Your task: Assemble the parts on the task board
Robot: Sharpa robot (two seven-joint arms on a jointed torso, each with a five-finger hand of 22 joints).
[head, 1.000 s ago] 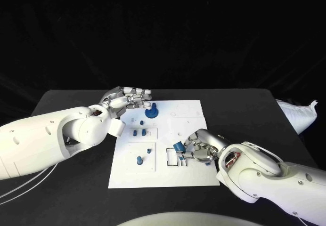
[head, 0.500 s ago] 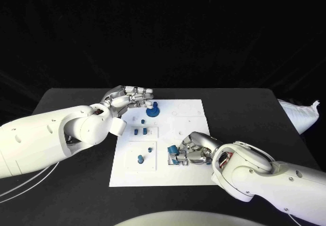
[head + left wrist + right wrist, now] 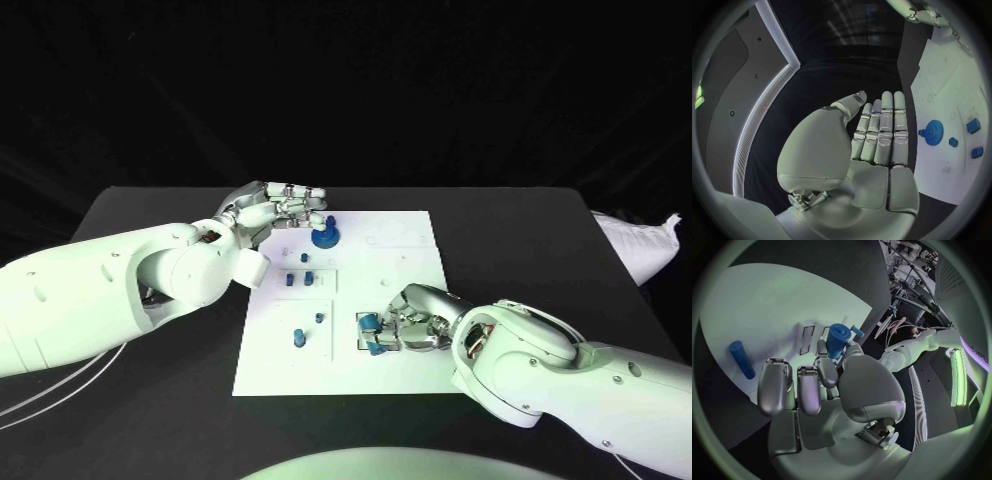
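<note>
Head view: right hand (image 3: pixel 408 322) had shifted slightly vs 1 s ago, pinching blue part (image 3: pixel 369 322) over task board (image 3: pixel 404 260) near-side slot. Left hand (image 3: pixel 278 210) unchanged by blue gear (image 3: pixel 326 236).
L wrist view: fingers (image 3: pixel 882 131) straight, together, holding nothing.
R wrist view: blue part (image 3: pixel 838 338) clamped at fingertips; blue peg (image 3: pixel 741 359) lay on board.

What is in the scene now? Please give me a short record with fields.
surface: black table
board: white plate in the middle of the table
left hand: at the plate's far left corner, fingers straight, holding nothing
gear: blue, standing on the plate beside the left hand
right hand: at the near part of the plate, pinching a blue cylinder
other parts: blue peg lying on the plate
</note>
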